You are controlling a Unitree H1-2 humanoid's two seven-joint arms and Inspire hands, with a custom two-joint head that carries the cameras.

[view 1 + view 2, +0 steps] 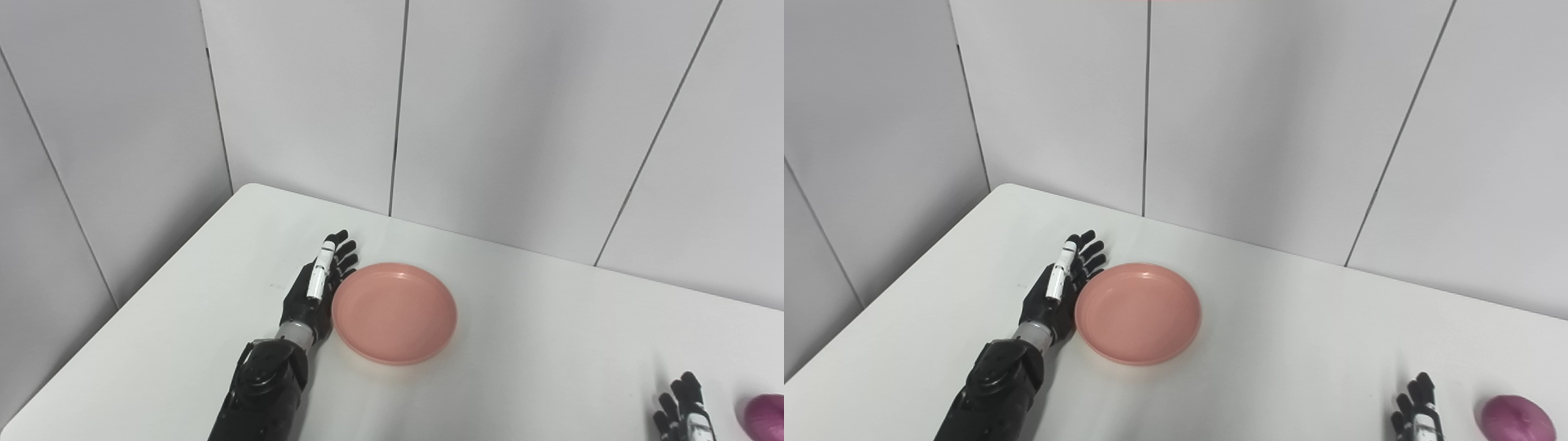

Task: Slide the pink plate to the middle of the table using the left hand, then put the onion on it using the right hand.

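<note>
**Left hand set to push plate**

We see the left hand (313, 293) flat, fingers (343, 248) spread, against the pink plate (395, 312) left rim, likely for sliding it centerward on the tabletop (551, 355). Right hand (1418, 410) waits, fingers apparently apart, beside the onion (1516, 418); only the right eye view shows the onion whole.

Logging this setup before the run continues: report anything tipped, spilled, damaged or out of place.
Nothing stands out. The pink plate sits flat and empty on the table, with the left hand open against its left rim. The onion rests whole near the right edge, beside the right hand. No spills or damage are visible.
</note>
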